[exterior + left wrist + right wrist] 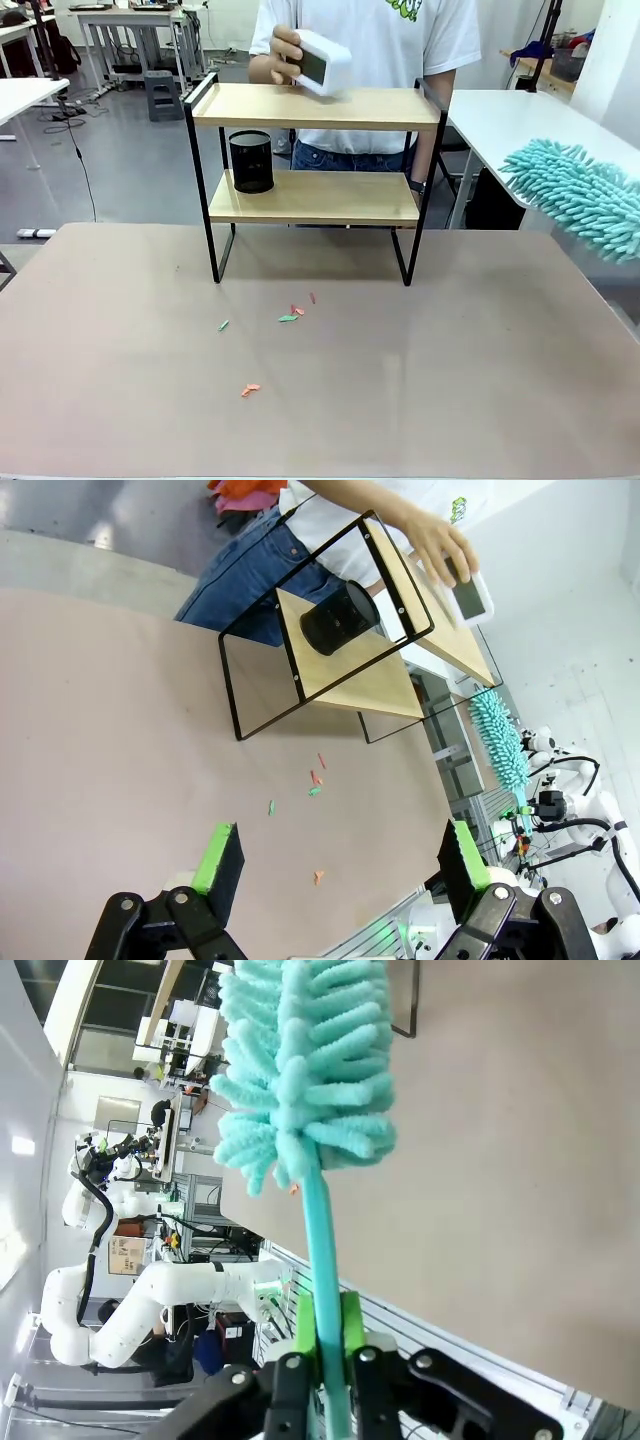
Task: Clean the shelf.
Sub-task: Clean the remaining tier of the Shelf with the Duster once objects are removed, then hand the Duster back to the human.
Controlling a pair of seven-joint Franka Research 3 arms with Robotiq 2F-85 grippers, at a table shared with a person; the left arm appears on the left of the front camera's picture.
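Upper centre, the two-tier light-wood shelf in a thin black frame (315, 107) looks light, rigid, tippable; brush gently; right hand (327, 1312) clenched on the handle of the soft teal chenille duster (300, 1070); left hand (340, 858) released.

Left gripper (338, 858): black links, green pads, silver screws
Right gripper (327, 1322): black, green pads
Person (370, 40): white T-shirt, blue jeans
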